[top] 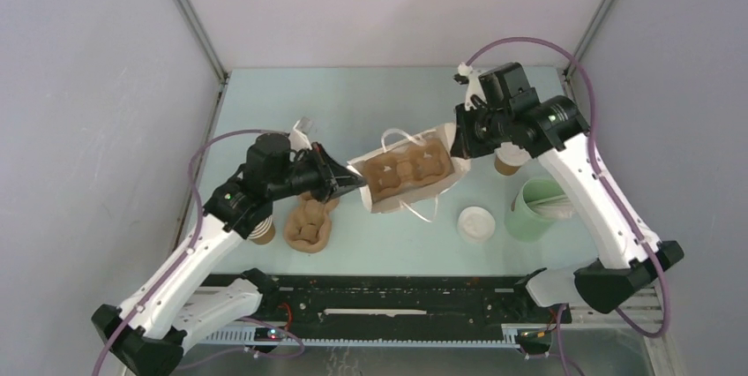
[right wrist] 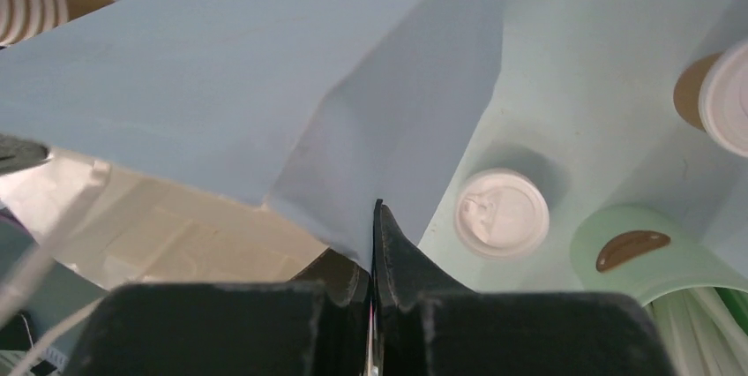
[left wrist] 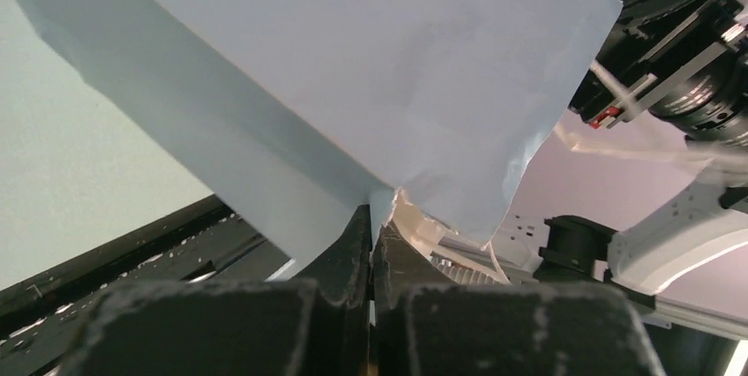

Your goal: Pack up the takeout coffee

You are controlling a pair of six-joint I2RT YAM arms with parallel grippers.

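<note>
Coffee: small brown kraft paper cup [top: 507,165], on worktop [top: 370,102] beside right tool [top: 457,152], unpacked.
Tools: left tool [top: 355,184] and right tool each pinch the rim of the light-blue paper bag [right wrist: 220,85].
Care: pull apart evenly; paper tears.

Two carriers [top: 309,226] (one in the bag [top: 441,184]), one loose lid [top: 474,224]

Creased matt light-blue paper bag [top: 422,192], rough brown moulded-pulp cup carrier [top: 404,170] and smooth white plastic lid [top: 475,224] on a matt pale-green worktop [top: 353,102].
</note>
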